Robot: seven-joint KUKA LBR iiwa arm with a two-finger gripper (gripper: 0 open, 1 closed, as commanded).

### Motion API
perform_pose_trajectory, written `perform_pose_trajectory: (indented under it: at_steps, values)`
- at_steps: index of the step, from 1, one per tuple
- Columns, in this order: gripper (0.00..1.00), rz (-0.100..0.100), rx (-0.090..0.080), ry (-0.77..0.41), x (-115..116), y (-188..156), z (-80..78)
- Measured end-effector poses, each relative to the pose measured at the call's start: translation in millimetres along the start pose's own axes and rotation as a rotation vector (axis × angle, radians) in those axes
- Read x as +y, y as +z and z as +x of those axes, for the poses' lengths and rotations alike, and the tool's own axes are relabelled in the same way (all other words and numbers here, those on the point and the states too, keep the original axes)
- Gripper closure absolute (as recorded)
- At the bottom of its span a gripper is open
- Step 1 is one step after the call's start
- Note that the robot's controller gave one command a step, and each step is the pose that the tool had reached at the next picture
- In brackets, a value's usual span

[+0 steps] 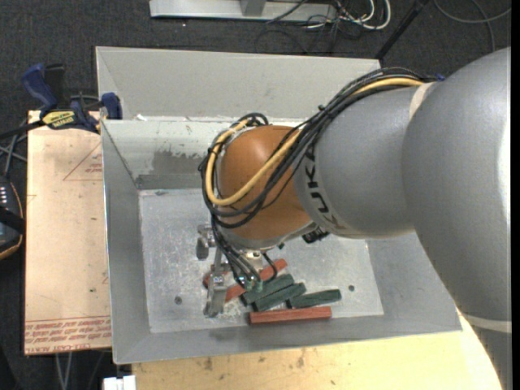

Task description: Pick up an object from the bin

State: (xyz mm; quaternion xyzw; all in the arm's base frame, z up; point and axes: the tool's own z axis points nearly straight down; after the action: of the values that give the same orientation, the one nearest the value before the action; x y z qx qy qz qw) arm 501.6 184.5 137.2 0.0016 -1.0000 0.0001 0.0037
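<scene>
One camera looks down from above and slightly aside on the bin point(122, 242); arm point(406, 153) enters from right.

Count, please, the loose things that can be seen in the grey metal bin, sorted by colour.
Dark green oblong blocks: 3 (the third lies further right)
Red-brown flat bar: 1
Orange-red piece, partly hidden under the arm: 1
Total: 5 in sight; the arm may hide more.
</scene>
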Motion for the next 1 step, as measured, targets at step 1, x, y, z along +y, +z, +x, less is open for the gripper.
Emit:
perform_pose_trajectory:
  at_steps: [1]
  values:
    - [0.0,-0.001,-0.007,0.003,-0.6,-3.4,-2.1]
